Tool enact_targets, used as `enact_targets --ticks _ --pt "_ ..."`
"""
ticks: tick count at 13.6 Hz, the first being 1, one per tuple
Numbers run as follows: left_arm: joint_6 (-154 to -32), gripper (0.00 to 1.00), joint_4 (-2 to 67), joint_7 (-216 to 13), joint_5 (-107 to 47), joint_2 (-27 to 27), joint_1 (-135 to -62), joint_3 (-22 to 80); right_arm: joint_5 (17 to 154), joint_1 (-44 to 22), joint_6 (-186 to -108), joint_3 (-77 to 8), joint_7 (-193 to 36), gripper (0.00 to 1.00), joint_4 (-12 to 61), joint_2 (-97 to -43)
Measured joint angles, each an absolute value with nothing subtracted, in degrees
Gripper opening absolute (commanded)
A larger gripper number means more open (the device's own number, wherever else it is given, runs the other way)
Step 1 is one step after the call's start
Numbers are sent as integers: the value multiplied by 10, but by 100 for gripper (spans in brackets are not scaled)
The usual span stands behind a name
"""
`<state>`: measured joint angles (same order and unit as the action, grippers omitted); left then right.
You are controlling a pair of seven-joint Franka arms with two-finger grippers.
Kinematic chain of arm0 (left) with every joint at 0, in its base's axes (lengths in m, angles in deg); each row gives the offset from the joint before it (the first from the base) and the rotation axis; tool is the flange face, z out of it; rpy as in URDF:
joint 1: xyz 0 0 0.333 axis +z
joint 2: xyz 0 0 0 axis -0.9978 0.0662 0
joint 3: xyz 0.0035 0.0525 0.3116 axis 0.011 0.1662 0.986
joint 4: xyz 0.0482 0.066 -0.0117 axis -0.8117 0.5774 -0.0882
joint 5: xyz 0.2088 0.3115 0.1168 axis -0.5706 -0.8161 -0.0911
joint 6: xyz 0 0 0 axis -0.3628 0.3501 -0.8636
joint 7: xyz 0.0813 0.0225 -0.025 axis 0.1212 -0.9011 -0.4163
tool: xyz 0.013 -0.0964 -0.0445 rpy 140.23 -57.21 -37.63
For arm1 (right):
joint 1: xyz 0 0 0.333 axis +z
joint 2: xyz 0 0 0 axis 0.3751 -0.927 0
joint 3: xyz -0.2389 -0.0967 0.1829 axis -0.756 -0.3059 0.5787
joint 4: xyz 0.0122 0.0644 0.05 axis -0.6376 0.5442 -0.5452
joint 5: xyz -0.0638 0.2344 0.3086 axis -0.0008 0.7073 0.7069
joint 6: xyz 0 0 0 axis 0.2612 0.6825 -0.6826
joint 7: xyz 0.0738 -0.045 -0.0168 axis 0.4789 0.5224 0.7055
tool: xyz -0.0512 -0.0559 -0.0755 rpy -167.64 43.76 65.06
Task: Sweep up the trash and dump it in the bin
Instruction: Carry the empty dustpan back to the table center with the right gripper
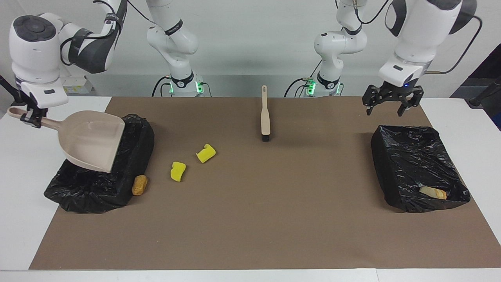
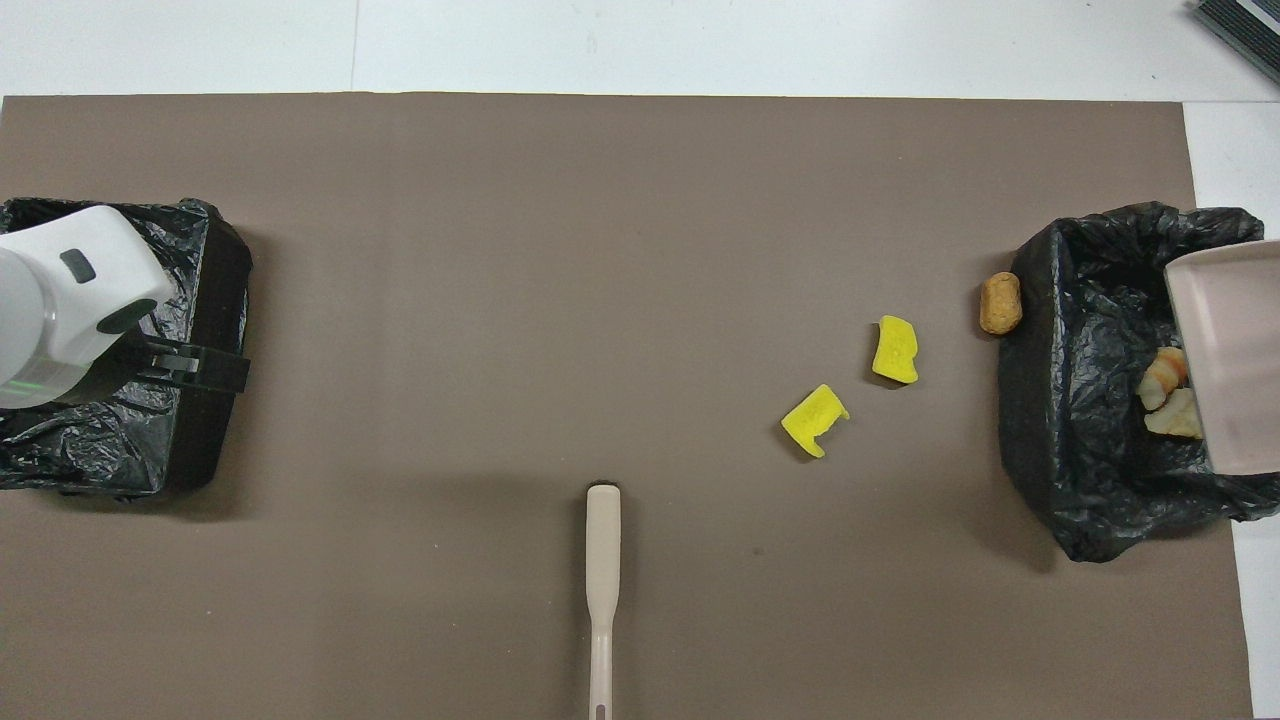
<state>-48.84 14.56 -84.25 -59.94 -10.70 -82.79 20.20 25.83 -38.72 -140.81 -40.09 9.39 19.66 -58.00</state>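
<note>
While my right gripper (image 1: 32,116) stays out of it, clamped on the dustpan (image 1: 92,140) handle, the pan hangs tilted over the bin (image 1: 98,188) at the right arm's end — I judge this the dumping step. Two pale lumps (image 2: 1168,392) lie inside that bin. My left gripper (image 1: 392,105), fingers apart, waits over the other bin (image 1: 419,166), which holds one lump (image 1: 433,192). Two yellow sponge chunks (image 1: 178,171) and a brown lump (image 1: 139,185) lie on the mat; next I need the brush (image 1: 265,114). The pan hides part of the bin — more scraps may lie beneath.
</note>
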Motion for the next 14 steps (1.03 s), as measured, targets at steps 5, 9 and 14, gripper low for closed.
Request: enact_targets --ticks 5,9,14 --pt "-481 100 157 -842 -597 -108 -808 212 330 -317 -1390 -398 -84 0 234 -582" --pt "-494 100 191 -844 -594 -111 -820 203 396 -267 -1385 -397 -257 0 275 -591" --pt "-497 100 195 -847 -594 -114 -828 204 456 -166 -1386 -395 -576 0 284 -605"
